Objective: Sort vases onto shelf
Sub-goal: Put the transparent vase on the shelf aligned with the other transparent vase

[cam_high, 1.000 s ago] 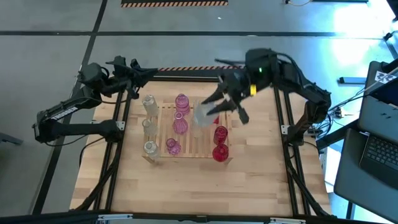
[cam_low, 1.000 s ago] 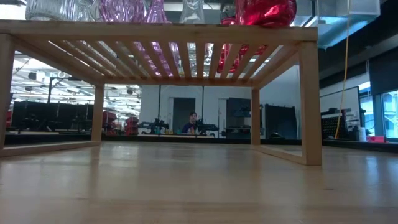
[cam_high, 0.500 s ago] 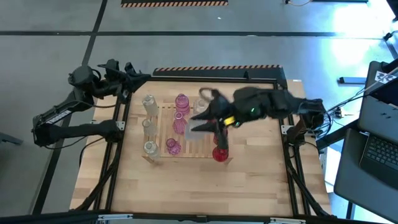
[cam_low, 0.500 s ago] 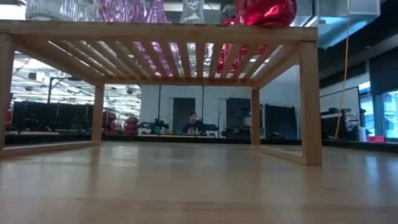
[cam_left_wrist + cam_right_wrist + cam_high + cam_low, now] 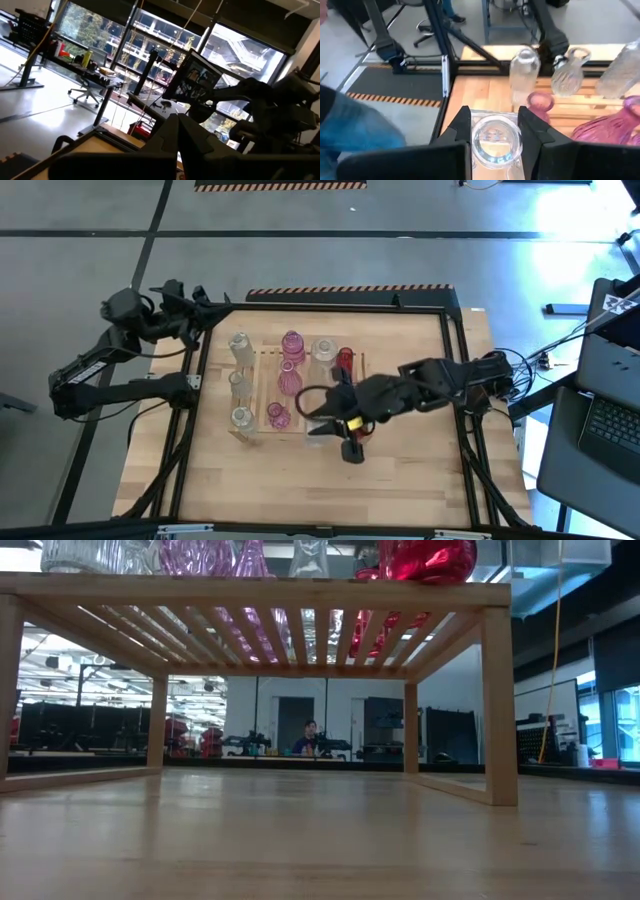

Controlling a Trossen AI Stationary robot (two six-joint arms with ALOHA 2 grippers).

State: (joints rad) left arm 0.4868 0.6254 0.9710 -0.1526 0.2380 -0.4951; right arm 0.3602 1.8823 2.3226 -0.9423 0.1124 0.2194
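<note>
The shelf (image 5: 262,395), a light wooden slat rack, stands mid-table; the low view looks under its slats (image 5: 250,635). On it stand clear vases (image 5: 240,348) along its left side, pink vases (image 5: 290,378) in the middle, and a clear one (image 5: 323,352) and a red one (image 5: 345,360) at its far right. My right gripper (image 5: 320,422) reaches over the shelf's near right part, shut on a clear vase (image 5: 496,140). My left gripper (image 5: 205,310) hovers shut beyond the table's far left corner. My right gripper pinches the clear vase between its two fingers (image 5: 460,131), one on each side of its round upper part (image 5: 476,142). The fingers come from the table's right, slanting down. The vase's mouth faces up; whether its base rests on the shelf, I cannot tell.
The right arm (image 5: 440,380) lies over the shelf's right side and hides vases there. The black frame rails (image 5: 350,298) run round the table. Bare tabletop (image 5: 300,490) lies on the near side of the shelf. A person (image 5: 310,736) sits far off in the room.
My right gripper has carried the clear vase from the shelf's far right toward the near edge and leftward, sinking and rolling its wrist, still shut on it. My left arm has drawn back a little toward the table's left edge.
</note>
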